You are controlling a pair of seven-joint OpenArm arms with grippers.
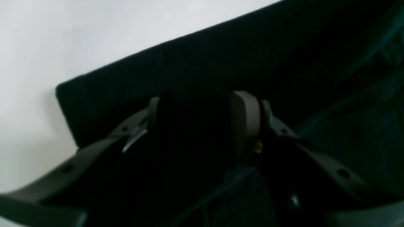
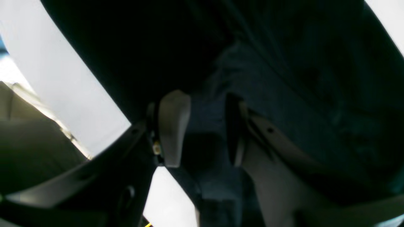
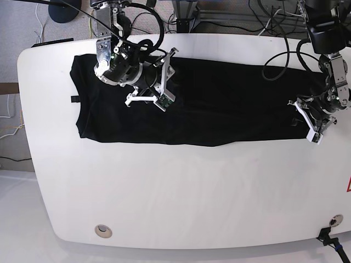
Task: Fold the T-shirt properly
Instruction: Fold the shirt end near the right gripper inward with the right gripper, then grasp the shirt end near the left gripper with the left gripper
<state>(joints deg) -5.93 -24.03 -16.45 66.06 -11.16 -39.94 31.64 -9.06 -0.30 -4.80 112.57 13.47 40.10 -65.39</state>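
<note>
One black T-shirt (image 3: 192,104) lies as a long band on the white table (image 3: 181,192); my right gripper (image 2: 202,126) is part open above its cloth, and my left gripper (image 1: 202,119) is part open above its end.

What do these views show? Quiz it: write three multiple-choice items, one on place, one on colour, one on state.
1. Where does the T-shirt lie?
A. On the table's far half
B. Hanging off the near edge
C. On the floor

2. What colour is the table?
A. Brown
B. White
C. Green

3. What state is the T-shirt in?
A. Balled up
B. Hanging in the air
C. Lying flat as a long strip

Key: 1 A, the near half shows bare in the base view; 2 B, its top is plain white; 3 C, it stretches flat from side to side.
</note>
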